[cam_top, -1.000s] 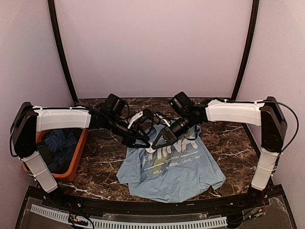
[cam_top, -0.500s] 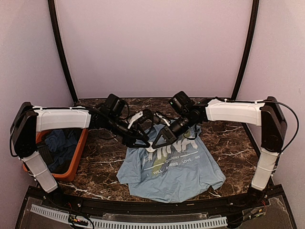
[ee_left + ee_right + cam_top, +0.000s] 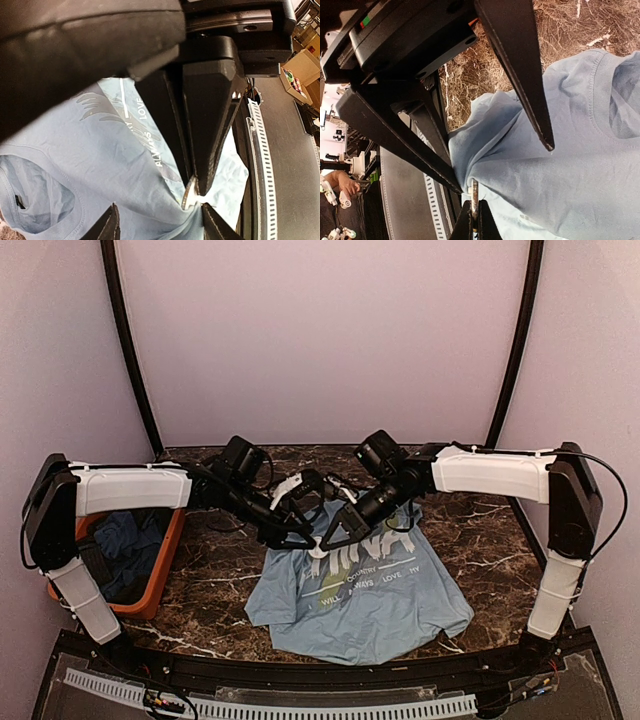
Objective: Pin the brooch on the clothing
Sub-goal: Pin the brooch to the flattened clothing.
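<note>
The clothing [image 3: 365, 595] is a light blue T-shirt with white lettering, lying flat on the marble table. Near its collar both grippers meet. My right gripper [image 3: 475, 205] is shut on the brooch [image 3: 474, 191], a thin metallic disc seen edge-on. The brooch [image 3: 188, 193] presses against a raised fold of the shirt [image 3: 100, 165]. My left gripper [image 3: 160, 225] stands open astride that fold, one fingertip [image 3: 112, 224] on each side, and the fabric bunches toward its right finger. From above, the brooch shows as a pale disc at the tips of the left gripper [image 3: 300, 530] and the right gripper [image 3: 328, 538].
An orange bin [image 3: 168, 560] with darker blue garments [image 3: 125, 550] stands at the left of the table. Black cables [image 3: 330, 485] lie behind the grippers. A perforated white strip [image 3: 300, 707] runs along the near edge.
Hardly any: both grippers have crept very slightly toward the back of the table, jaws unchanged.
</note>
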`<move>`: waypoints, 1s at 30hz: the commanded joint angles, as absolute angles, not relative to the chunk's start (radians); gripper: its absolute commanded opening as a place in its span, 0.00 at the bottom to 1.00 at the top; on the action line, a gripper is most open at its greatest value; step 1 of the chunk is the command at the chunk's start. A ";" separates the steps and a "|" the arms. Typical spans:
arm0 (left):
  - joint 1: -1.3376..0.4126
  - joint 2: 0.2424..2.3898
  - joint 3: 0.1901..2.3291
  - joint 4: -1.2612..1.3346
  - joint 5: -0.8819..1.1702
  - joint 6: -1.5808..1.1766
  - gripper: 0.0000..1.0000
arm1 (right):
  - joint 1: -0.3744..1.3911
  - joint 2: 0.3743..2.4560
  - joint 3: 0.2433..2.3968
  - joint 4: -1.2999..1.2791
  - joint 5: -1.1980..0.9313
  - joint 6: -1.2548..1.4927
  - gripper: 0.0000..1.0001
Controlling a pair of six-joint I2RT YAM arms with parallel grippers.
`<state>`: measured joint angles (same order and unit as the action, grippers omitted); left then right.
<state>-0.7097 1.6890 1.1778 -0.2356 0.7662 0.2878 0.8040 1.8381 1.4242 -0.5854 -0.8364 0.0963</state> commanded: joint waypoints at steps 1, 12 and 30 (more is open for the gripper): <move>-0.720 1.699 1.193 -0.272 0.764 0.297 0.53 | 0.805 1.839 1.463 -0.549 -0.842 0.101 0.00; -0.725 1.696 1.196 -0.279 0.761 0.305 0.53 | 0.803 1.847 1.471 -0.550 -0.836 0.114 0.00; -0.727 1.700 1.199 -0.270 0.629 0.288 0.53 | 0.804 1.844 1.458 -0.548 -0.834 0.114 0.00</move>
<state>-0.7269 1.6928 1.1797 -0.2424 0.6979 0.2955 0.8005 1.8404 1.4406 -0.5842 -0.8013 0.1181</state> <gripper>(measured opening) 0.529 0.009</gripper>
